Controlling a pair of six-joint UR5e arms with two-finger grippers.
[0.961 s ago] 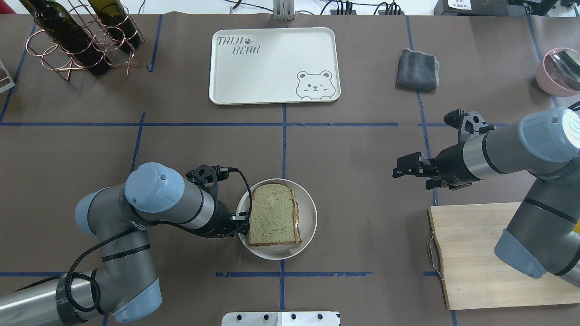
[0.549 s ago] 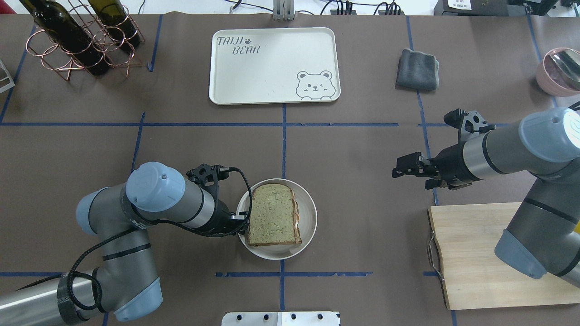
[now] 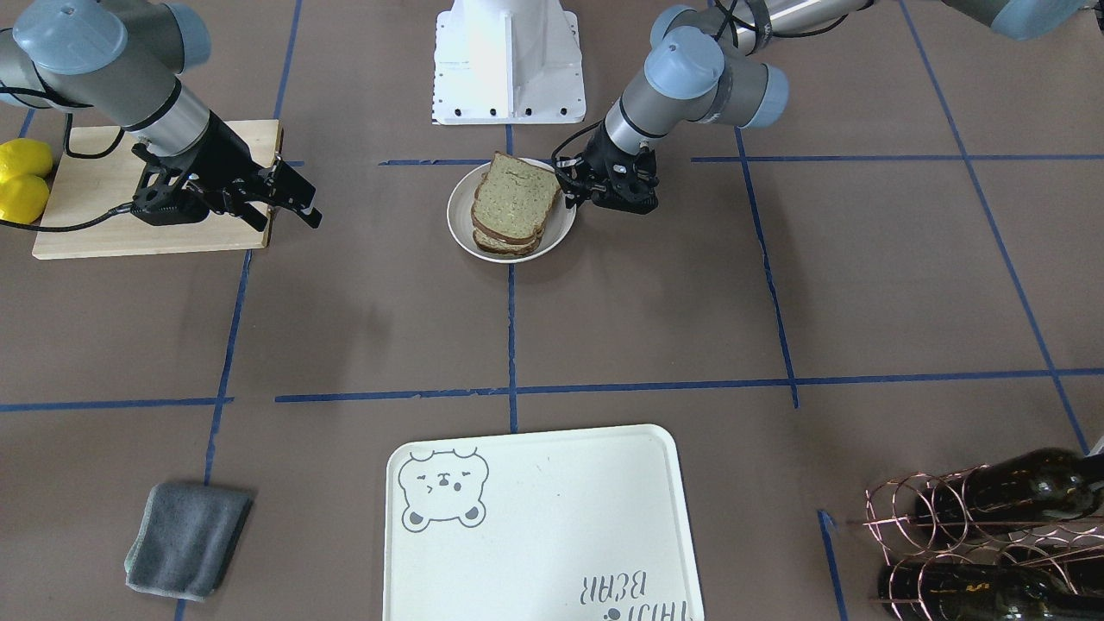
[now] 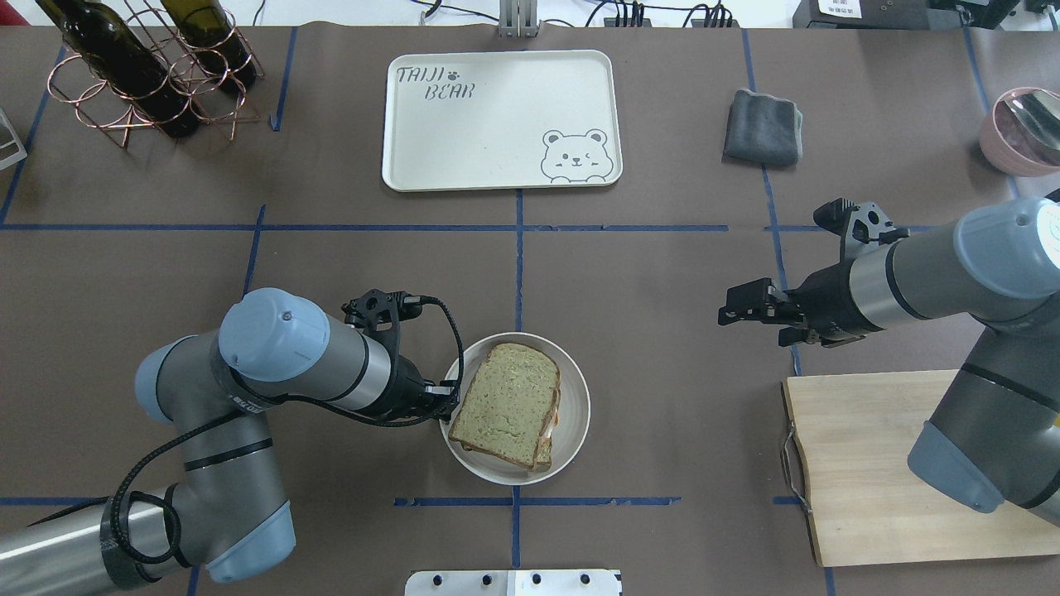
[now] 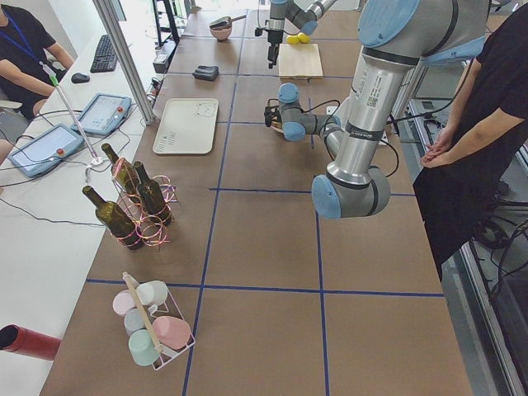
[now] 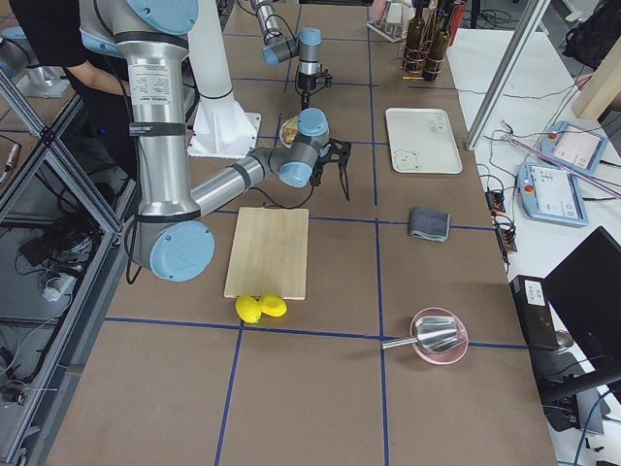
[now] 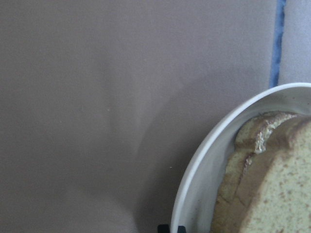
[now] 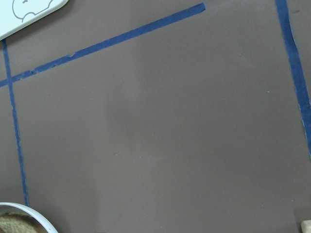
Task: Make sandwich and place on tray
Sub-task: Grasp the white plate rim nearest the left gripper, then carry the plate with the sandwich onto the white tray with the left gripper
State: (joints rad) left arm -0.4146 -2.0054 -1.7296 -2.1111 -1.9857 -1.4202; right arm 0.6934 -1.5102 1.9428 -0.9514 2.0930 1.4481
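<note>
The sandwich [image 4: 507, 403], two greenish-tan bread slices with a bit of white egg at the edge, lies in the small round white dish [image 4: 577, 406] at the table's front centre. It also shows in the front-facing view [image 3: 511, 203] and the left wrist view [image 7: 272, 194]. My left gripper [image 4: 443, 401] is shut on the dish's left rim [image 7: 204, 179]. My right gripper [image 4: 729, 313] is open and empty, hovering to the right, well apart from the dish. The cream tray [image 4: 497, 124] with the bear drawing lies empty at the far centre.
A wooden cutting board [image 4: 878, 463] lies at the front right, with two lemons [image 3: 21, 181] beside it. A grey cloth [image 4: 763, 126] lies right of the tray. A wire rack with wine bottles [image 4: 149, 74] stands far left. A pink bowl [image 4: 1019, 132] is far right.
The dish has shifted a little right and toward the front, and turned, so the sandwich now sits rotated. My left arm moved with it. The right arm barely moved.
</note>
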